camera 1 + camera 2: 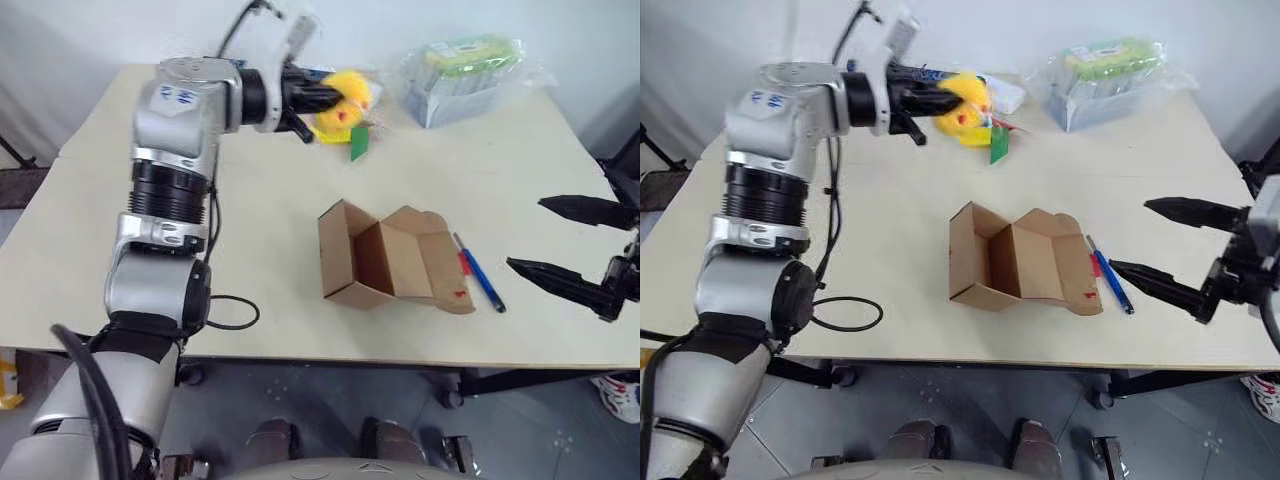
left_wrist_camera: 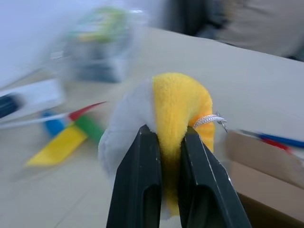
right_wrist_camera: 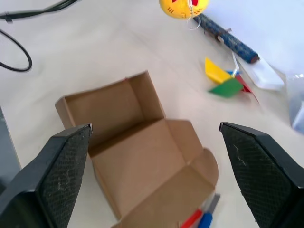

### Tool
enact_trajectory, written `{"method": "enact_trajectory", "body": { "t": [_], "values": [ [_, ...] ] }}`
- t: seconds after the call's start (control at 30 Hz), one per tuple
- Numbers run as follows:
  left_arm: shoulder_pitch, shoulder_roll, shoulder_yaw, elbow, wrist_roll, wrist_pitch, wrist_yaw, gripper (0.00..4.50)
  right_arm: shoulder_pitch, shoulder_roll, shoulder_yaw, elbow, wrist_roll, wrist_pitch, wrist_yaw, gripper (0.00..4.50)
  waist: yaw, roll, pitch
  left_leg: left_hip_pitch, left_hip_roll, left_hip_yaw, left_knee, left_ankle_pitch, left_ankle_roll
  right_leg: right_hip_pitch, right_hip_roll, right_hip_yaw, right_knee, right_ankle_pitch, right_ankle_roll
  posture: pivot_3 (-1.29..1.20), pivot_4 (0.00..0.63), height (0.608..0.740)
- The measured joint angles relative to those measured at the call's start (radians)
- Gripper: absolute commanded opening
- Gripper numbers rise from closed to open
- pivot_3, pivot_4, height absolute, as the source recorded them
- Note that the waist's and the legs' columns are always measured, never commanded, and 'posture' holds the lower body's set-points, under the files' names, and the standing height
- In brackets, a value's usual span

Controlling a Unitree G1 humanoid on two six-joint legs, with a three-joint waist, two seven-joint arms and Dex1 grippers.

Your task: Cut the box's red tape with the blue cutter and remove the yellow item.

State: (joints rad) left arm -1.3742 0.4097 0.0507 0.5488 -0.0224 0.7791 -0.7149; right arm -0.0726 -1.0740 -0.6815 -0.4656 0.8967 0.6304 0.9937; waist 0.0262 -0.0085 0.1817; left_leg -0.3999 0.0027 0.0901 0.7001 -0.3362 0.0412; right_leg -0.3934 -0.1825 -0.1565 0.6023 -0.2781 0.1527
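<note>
Your left gripper is pinching the yellow item above the table's far side. Your right gripper is gaping wide, holding nothing. The blue cutter is lying just right of the opened box, long axis running near-to-far.

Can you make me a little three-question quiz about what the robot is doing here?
1. True or false: the box on the table is still closed.
2. What is the left gripper squeezing?
A. the blue cutter
B. the yellow item
C. the pinwheel
3. Fill in the gap: the right gripper has its fingers spread ____, with nothing between them.

Key:
1. False. Its flaps are folded open and it looks empty inside.
2. B. The soft ball is pinched between the two black fingers, held up above the table.
3. Wide open. It waits beside the cutter, which lies next to the box.
</note>
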Motion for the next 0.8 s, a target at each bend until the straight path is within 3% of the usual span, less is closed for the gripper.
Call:
{"method": "enact_trajectory", "body": {
  "t": [0.3, 0.5, 0.53, 0.8],
  "values": [
    [0.36, 0.17, -0.001, -0.188, 0.075, 0.261, 0.202, 0.1, -0.285, -0.009, 0.255, 0.214, -0.052, -0.045, 0.099, 4.5, 0.001, -0.002, 0.001, 0.0, 0.0, 0.001, 0.001, 0.0, -0.001, 0.0, 0.0, 0.0, 0.004, 0.0, 0.0, 0.0, 0.15, 0.74],
    [0.436, 0.214, 0.006, -0.318, 0.07, 0.385, 0.243, 0.1, -0.425, 0.017, 0.393, 0.32, -0.116, -0.085, 0.174, 4.5, 0.006, -0.002, 0.001, -0.003, -0.001, -0.002, 0.003, 0.0, -0.001, 0.0, 0.0, 0.0, 0.004, 0.0, 0.0, 0.0, 0.15, 0.74],
    [0.444, 0.225, 0.005, -0.336, 0.068, 0.398, 0.245, 0.81, -0.443, 0.021, 0.407, 0.331, -0.125, -0.088, 0.182, 4.5, 0.001, -0.002, 0.001, -0.003, -0.001, -0.002, 0.003, 0.0, -0.002, -0.001, 0.0, 0.0, 0.004, 0.0, 0.0, 0.0, 0.15, 0.74],
    [0.5, 0.342, -0.023, -0.436, -0.001, 0.512, 0.173, 3.27, -0.518, 0.051, 0.478, 0.427, -0.183, -0.128, 0.243, 4.5, -0.005, -0.002, 0.001, -0.002, 0.0, -0.001, 0.001, 0.001, -0.003, -0.001, 0.0, 0.0, 0.004, 0.0, 0.0, 0.0, 0.15, 0.74]
  ]
}}
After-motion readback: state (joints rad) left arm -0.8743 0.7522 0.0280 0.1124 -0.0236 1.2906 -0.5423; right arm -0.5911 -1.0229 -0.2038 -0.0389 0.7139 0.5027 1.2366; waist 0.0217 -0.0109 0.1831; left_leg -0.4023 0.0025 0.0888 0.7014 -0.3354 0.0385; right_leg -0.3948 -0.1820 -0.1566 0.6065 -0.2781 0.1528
